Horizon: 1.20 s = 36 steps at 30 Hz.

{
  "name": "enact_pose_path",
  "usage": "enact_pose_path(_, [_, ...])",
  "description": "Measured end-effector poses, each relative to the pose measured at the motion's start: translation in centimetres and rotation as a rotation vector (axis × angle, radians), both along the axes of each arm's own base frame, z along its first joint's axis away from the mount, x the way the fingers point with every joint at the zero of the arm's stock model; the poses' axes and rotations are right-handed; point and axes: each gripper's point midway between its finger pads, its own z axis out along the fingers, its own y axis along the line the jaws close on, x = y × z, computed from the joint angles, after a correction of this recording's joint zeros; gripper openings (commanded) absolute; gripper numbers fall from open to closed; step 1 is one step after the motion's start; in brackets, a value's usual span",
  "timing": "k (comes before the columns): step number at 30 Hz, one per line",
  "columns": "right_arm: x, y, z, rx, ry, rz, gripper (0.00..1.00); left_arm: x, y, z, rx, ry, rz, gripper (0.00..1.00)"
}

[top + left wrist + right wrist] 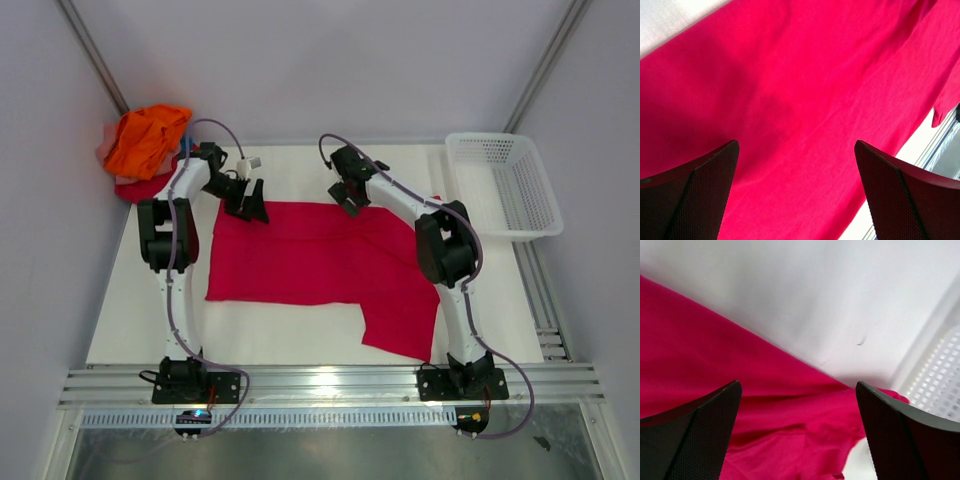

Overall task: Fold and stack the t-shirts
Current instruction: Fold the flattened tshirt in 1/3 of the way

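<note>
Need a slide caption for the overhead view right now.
Left gripper and right gripper hover open over the far edge of a crimson t-shirt spread out; shirt pile far left, basket far right.

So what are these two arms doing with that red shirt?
A crimson shirt lies spread on the table. The left pincer and right pincer both hang open above its far edge, gripping nothing. A pile of other shirts, orange on top, waits at the far left corner; a white basket sits far right.
</note>
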Motion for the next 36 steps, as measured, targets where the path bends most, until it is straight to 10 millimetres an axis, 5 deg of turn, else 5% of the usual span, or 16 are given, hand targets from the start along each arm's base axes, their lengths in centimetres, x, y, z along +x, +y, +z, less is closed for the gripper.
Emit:
enact_pose_path(7, [0.4,-2.6,2.7,-0.057,-0.080,-0.069,0.99,0.7,-0.4,-1.0,-0.005,0.017,0.027,0.99])
enact_pose_path(21, [-2.6,-9.1,-2.0,-0.205,0.060,-0.162,0.99,2.7,-0.3,-1.3,0.005,-0.011,0.064,0.99])
enact_pose_path(36, [-2.9,-10.8,-1.7,-0.242,0.051,-0.198,0.99,2.8,-0.3,-1.3,0.005,-0.011,0.085,0.99])
